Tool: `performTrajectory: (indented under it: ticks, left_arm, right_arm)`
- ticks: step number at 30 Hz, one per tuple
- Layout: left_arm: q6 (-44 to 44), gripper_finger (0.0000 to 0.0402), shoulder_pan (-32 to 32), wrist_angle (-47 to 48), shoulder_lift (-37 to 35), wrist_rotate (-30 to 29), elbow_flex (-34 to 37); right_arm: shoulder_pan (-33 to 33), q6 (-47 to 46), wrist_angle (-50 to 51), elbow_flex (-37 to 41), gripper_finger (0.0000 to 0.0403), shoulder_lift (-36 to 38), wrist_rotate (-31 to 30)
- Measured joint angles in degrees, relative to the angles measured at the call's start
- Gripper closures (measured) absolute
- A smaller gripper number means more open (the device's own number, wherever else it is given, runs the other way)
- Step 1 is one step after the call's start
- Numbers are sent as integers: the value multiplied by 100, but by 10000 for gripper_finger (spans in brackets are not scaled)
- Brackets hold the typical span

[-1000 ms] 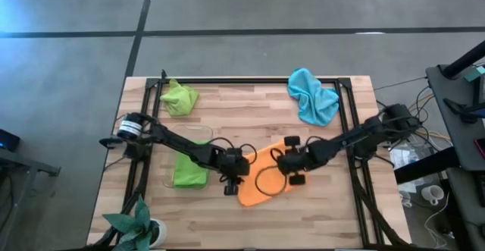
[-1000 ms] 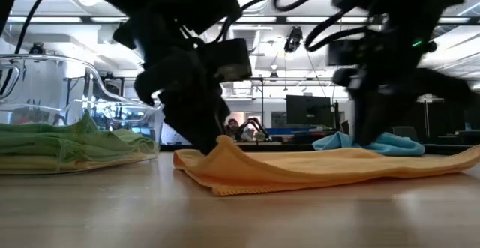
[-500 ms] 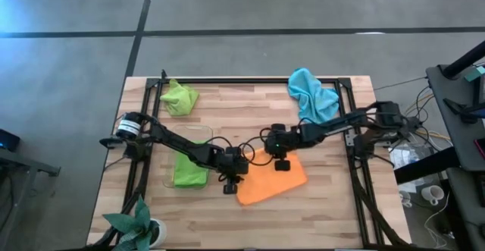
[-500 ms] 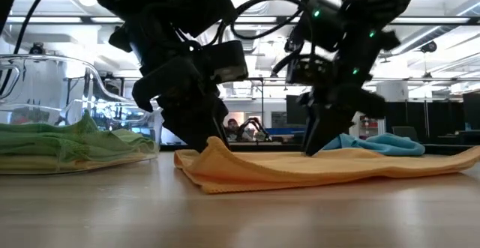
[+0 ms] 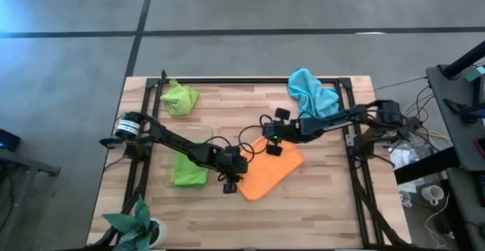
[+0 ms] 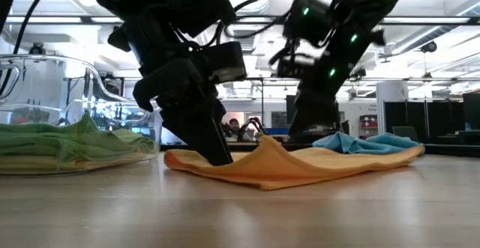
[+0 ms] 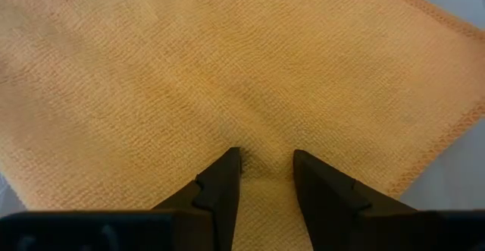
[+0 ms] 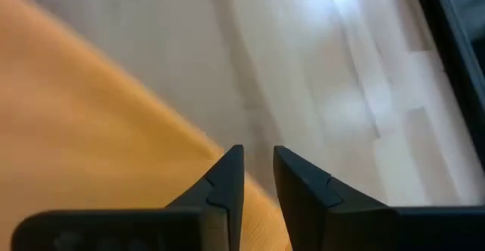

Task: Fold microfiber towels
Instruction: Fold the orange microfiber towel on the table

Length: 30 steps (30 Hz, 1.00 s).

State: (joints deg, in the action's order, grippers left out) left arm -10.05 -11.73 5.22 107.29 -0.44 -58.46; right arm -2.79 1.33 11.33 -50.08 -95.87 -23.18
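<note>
The orange towel [image 5: 271,175] lies spread on the table's middle, with a raised peak [image 6: 266,144] under my right gripper. My left gripper [image 5: 231,180] stands at its near-left part, shut on the cloth [image 7: 265,177]. My right gripper [image 5: 271,142] is at the towel's far-left edge, shut on it [image 8: 258,164]. A light blue towel [image 5: 312,95] lies crumpled at the far right. A lime green towel [image 5: 179,98] lies crumpled at the far left. Folded green towels [image 5: 189,169] rest in a clear container [image 6: 90,91]. My left gripper pinches a small raised fold [image 7: 265,181] of the orange towel between its two fingers, away from the hemmed edge. The fingers come from above, pointing down. The cloth around the fold lies on the table. My right gripper pinches the orange towel at its edge [image 8: 189,149] between its two fingers, slanting down from the table's right. The cloth rises in a low peak under it, and the rest lies slack on the table.
A black frame rail [image 5: 250,80] runs around the table top. A potted plant with pointed leaves [image 5: 136,222] stands at the near left corner. Bare wood shows along the near edge [image 5: 303,221] and between the far towels [image 5: 239,103].
My right gripper has gone across the orange towel toward the table's left and far edges, drawing the towel's right part in with it. The towel now covers less ground and peaks under that gripper; the ridge by my left gripper has sunk.
</note>
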Motion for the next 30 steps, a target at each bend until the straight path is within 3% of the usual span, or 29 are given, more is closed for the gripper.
performTrajectory:
  ticks: [7, 12, 21, 30]
  left_arm:
    - [280, 290, 20, -18, -272, -282, -65]
    - [497, 290, 204, -1051, -162, -620, 33]
    - [435, 290, 912, -1514, 628, -751, -201]
    - [240, 290, 1065, -1126, 3, -726, -105]
  right_arm:
    - [716, -515, 183, 214, 335, 678, 1653]
    - [1372, -887, 325, 320, 335, 518, 2287]
    - [2177, -1455, -8, 243, 335, -94, 2335]
    - [2330, -1847, 300, 253, 335, -191, 2238]
